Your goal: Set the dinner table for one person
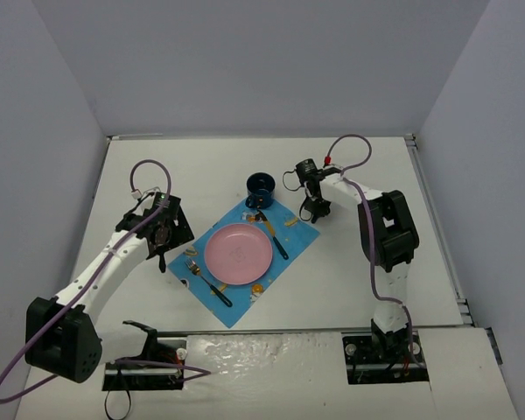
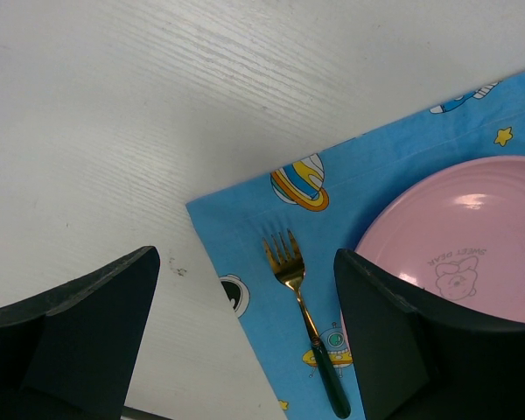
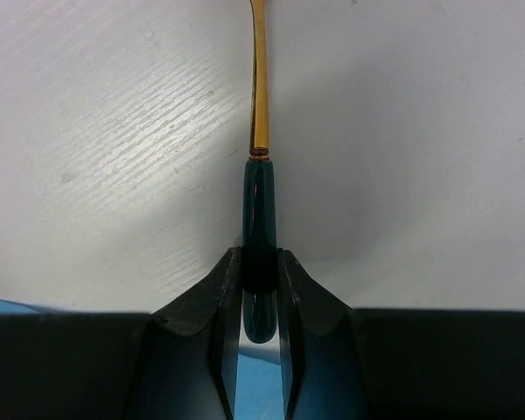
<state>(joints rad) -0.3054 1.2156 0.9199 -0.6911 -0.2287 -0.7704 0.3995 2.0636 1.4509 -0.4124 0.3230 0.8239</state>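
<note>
On the white dinner table (image 1: 201,166) lies a blue patterned mat (image 1: 284,229) with a pink plate (image 1: 238,254) on it. A gold fork (image 1: 208,280) with a dark green handle lies left of the plate, and a matching knife (image 1: 276,240) lies to its right. A dark blue cup (image 1: 261,186) stands at the mat's far corner. My left gripper (image 2: 245,297) is open and empty above the bare table just left of the mat. My right gripper (image 3: 260,262) is shut on the dark green handle of a gold utensil (image 3: 260,188), just right of the mat. Its head is out of view.
The table has thin metal rails at its edges (image 1: 437,236) and grey walls on three sides. The right arm (image 1: 387,232) stands right of the mat and the left arm (image 1: 105,267) reaches in from the near left.
</note>
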